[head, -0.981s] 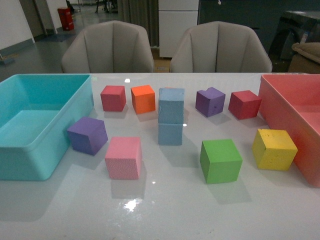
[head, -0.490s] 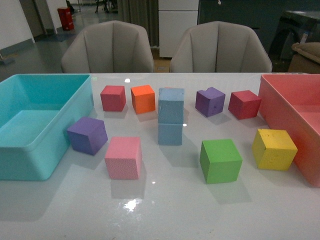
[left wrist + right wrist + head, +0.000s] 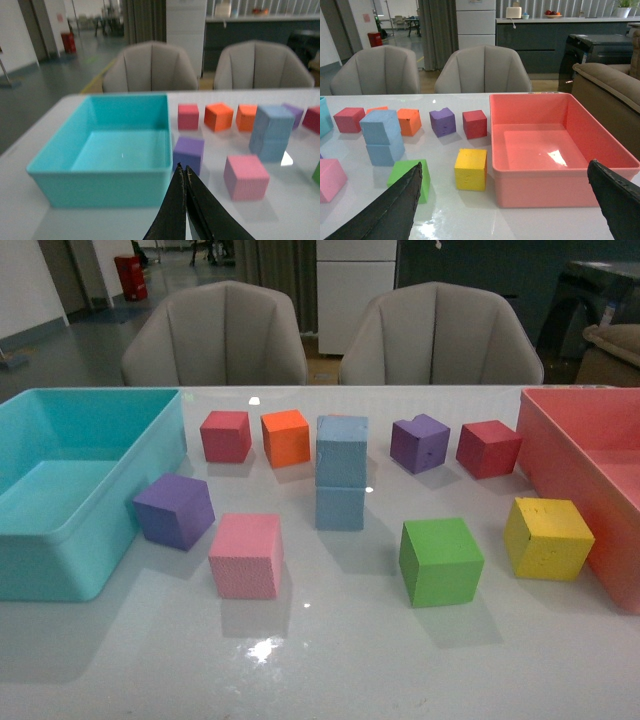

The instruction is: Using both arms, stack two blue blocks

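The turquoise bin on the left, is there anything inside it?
The turquoise bin looks empty: the left wrist view shows its bare floor, with only a glint of light. The strip of floor just behind the near wall is hidden, as it is in the front view.

Matte foam blue blocks (image 3: 341,475), glossy table (image 3: 330,660)

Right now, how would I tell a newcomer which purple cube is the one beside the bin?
Start at the big turquoise bin on the table's left side. Just off its right wall, ahead of the pink cube, sits the purple cube. The other purple cube has a notched top edge and sits between the blue stack and a red cube.
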Controlling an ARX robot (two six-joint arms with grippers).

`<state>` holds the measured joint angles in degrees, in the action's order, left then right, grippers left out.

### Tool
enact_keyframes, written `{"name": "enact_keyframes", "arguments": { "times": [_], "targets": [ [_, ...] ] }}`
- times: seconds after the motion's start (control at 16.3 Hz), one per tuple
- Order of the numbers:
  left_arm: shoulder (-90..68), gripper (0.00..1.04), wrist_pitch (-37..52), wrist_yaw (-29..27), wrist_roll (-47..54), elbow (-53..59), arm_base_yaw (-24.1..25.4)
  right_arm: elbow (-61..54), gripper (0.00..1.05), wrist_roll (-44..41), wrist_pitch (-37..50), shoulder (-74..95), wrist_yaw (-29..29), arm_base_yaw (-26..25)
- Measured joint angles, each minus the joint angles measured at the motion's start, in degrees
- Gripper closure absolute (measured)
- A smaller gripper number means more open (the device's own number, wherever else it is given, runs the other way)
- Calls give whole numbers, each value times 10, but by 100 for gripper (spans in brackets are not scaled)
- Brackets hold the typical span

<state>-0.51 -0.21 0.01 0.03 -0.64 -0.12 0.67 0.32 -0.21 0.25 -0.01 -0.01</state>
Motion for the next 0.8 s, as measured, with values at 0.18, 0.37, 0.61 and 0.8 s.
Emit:
{"name": "enact_keyframes", "arguments": {
  "times": [0.18, 0.37, 0.61, 0.8],
  "targets": [
    [0, 103, -2, 0, 0, 0, 0, 0, 6, 0, 0, 0, 0, 0],
    [0, 103, 0, 0, 0, 0, 0, 0, 6, 0, 0, 0, 0, 0],
    [0, 76, 0, 0, 0, 0, 0, 0, 6, 0, 0, 0, 0, 0],
    [0, 50, 0, 0, 0, 0, 0, 0, 6, 0, 0, 0, 0, 0]
  ]
}}
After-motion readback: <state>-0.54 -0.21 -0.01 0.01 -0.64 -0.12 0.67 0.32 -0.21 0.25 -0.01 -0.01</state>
